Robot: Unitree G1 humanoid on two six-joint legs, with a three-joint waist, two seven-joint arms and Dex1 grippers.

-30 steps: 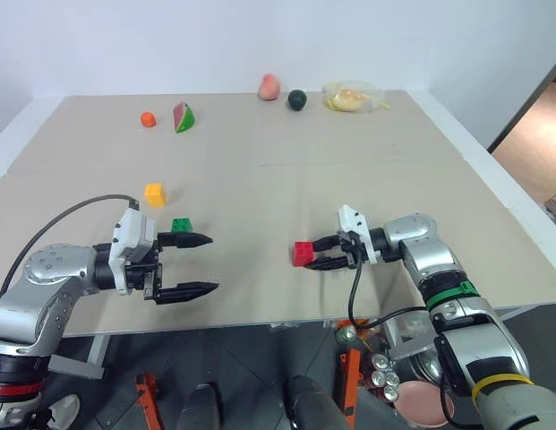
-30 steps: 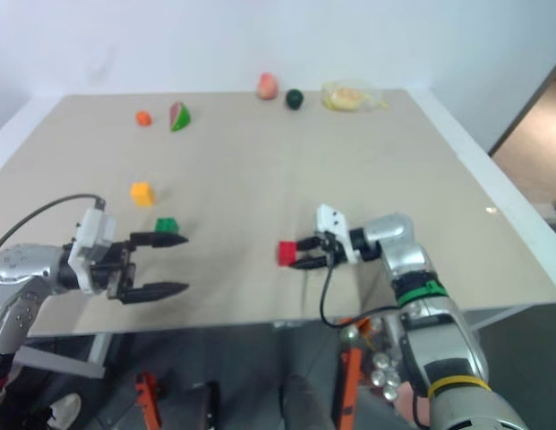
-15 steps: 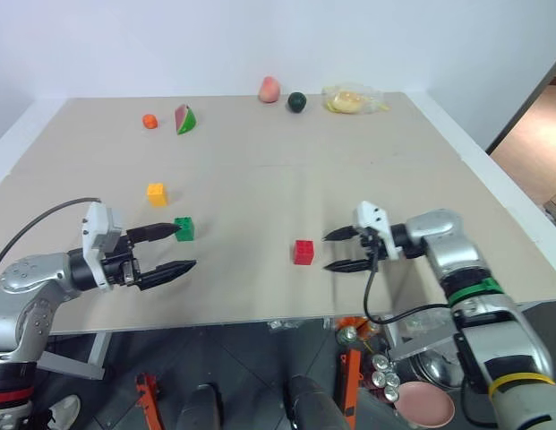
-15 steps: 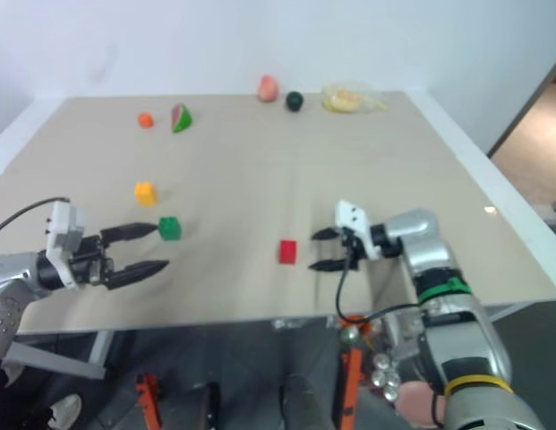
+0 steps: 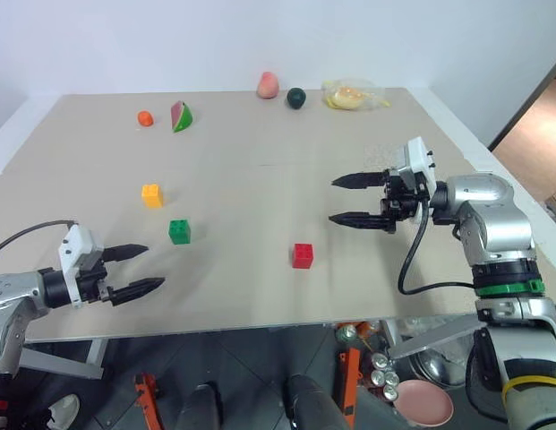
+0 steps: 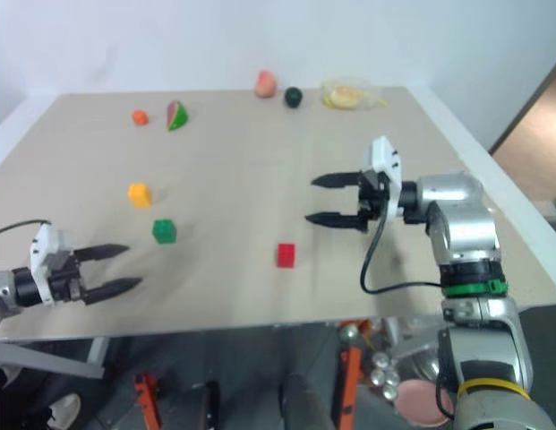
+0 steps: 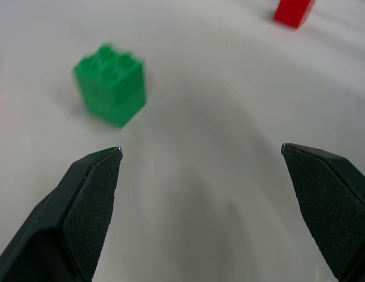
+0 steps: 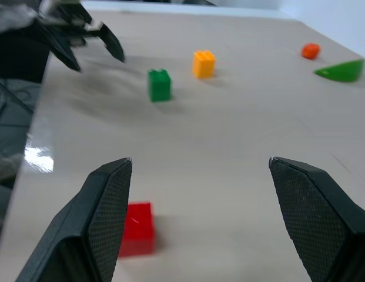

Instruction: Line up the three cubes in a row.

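Red studded plastic cube (image 5: 302,255) has been released on the tabletop (image 5: 260,179), below the raised right gripper (image 5: 347,199), jaws wide and empty. Left gripper (image 5: 140,270), likewise empty and wide, has been withdrawn from the green cube (image 5: 179,231) and yellow cube (image 5: 152,194); placing seems unfinished.

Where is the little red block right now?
The small red plastic studded block sits alone on the table near its front edge, right of the green plastic block, below the open right end effector.

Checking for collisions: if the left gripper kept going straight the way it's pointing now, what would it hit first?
Probably nothing soon. The open left gripper points across the beige tabletop; the small green studded plastic block lies off to one side of its line, the red block far beyond. Depth is uncertain.
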